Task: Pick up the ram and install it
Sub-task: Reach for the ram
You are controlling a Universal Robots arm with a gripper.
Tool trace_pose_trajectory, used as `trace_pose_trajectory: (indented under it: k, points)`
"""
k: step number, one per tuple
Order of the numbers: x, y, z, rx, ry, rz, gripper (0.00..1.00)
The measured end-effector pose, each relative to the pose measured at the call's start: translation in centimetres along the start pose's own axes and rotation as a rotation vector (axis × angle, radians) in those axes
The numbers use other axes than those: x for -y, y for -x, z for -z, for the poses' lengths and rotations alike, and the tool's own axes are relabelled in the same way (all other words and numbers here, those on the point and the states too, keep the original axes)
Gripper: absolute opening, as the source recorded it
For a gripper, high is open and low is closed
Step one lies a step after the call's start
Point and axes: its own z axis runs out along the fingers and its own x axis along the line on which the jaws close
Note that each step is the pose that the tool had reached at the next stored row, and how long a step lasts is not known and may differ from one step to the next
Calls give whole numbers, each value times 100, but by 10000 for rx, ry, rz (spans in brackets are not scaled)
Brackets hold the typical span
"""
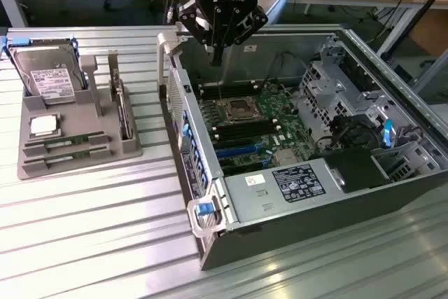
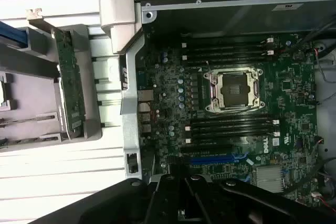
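The fingers are pinched shut on nothing, hanging over the motherboard in the open computer case. The ram lies in a grey tray near the counter's edge at the exterior view's left, below the hard drive. The case wall stands between.

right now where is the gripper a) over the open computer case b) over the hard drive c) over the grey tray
a: the gripper hangs over the motherboard in the open computer case, apart from the grey tray where a ram stick lies.

an open computer case lies beside a grey holder bearing a hard drive.
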Motion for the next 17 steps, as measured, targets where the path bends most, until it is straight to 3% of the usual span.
trace_pose_trajectory:
  k: [5,9,10,11,15,17]
  points:
    - [1,-11,1,0,-1,-2,10]
    - [6,-83,3,3,-1,1,10]
    - [10,-132,4,8,1,-1,10]
    - [19,-257,8,16,2,2,10]
    - [44,-589,17,40,7,3,10]
    - [54,-714,20,50,10,2,10]
